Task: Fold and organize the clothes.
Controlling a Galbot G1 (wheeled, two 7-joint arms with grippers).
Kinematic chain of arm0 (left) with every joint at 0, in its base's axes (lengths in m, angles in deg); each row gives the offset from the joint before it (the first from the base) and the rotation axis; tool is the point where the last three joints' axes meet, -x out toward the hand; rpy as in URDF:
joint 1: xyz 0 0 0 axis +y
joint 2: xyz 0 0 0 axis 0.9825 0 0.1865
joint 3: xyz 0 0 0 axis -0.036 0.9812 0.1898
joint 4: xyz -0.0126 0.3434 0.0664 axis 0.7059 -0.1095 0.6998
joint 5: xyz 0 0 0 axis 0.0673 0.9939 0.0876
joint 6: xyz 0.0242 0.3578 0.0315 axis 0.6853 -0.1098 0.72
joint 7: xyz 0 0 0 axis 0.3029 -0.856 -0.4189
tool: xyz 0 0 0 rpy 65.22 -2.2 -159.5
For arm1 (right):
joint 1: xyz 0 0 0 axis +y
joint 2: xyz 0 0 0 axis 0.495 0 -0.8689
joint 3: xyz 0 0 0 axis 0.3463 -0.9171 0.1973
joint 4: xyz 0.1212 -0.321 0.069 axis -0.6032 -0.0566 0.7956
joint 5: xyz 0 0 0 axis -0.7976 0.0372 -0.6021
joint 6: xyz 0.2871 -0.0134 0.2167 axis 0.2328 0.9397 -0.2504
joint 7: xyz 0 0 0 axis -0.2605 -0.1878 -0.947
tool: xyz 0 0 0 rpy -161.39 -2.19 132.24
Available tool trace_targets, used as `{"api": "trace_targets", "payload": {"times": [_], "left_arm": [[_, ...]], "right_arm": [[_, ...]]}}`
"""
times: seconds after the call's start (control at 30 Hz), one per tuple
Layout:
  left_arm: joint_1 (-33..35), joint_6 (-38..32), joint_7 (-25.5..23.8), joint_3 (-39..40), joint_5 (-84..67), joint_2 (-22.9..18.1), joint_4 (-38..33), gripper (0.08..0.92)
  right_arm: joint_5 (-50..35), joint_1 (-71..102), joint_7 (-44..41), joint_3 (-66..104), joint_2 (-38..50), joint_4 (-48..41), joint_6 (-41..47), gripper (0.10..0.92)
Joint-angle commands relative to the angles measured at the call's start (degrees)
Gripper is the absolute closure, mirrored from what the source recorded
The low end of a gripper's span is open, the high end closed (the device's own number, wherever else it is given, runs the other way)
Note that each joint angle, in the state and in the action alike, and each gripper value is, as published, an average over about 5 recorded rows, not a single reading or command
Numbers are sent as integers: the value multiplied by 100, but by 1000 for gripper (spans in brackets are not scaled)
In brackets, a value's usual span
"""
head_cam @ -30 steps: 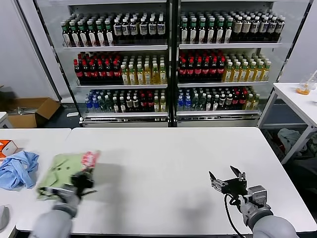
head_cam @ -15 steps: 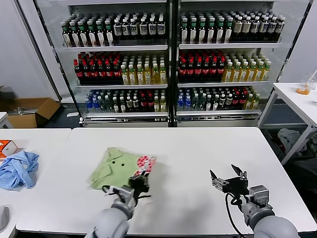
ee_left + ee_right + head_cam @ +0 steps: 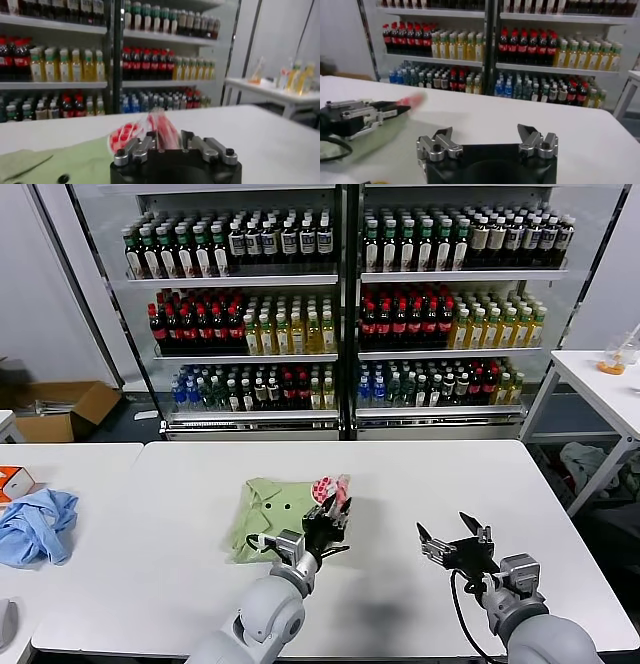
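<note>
Left gripper (image 3: pixel 330 521) reaches forward near the table's middle, fingers opening at the polo shirt (image 3: pixel 272 506), while the right gripper (image 3: pixel 455 542) hovers low on its own side, fingers spread wide.

On my head view I see a light green polo shirt (image 3: pixel 272 502) with small dark buttons and a red-and-white printed graphic (image 3: pixel 330 487) on a white table (image 3: pixel 420 484). The left gripper (image 3: pixel 328 524) is black with silver-grey fingers (image 3: pixel 132 148), and the right gripper (image 3: pixel 452 536) has the same colours. On the neighbouring white table lie a light blue cloth (image 3: pixel 37 524) and an orange box (image 3: pixel 12 482). The shelves behind carry rows of bottles (image 3: pixel 300 324): dark, red, yellow and blue.
</note>
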Motion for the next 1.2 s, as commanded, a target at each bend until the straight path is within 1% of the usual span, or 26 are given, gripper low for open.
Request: {"api": "trace_targets", "payload": {"times": [0.03,0.17,0.33,0.43,0.5,0.67,1.0,1.1,1.2], "left_arm": [[816,-970,117,-580,-578,276,-984,569],[1398,-1061,149,-1504,-536,613,-1403,457],[2084,-1161,232,-2685,-578,926,-1538,309],[2436,-1206,261,-3134,-642,1014,-1573,228],[2608,-1229,272,-3329,-670,1040,-1597,195],[2864,-1247,295,-3560,-696,995,-1649,178],[2989,-1246,303,-3592,-657,880,-1651,177],[2995,-1245,306,-3592,-661,882,-1654,177],[2990,-1246,307,-3590,-672,897,-1642,177]], "right_arm": [[-422,-905,97,-789,-382,-536,-132,203],[-709,-1651,323,-1519,-855,-1114,-51,203],[-1068,-2595,712,-2355,-1622,-2135,73,203],[-1146,-2960,838,-2631,-1957,-2641,116,203],[-1171,-3140,864,-2746,-2100,-2901,146,203],[-1346,-3501,941,-2964,-2293,-3465,275,203],[-1653,-3790,1216,-2956,-2577,-4124,266,205],[-1706,-3834,1260,-2925,-2599,-4212,213,247],[-1714,-3858,1225,-2916,-2595,-4247,163,327]]}}
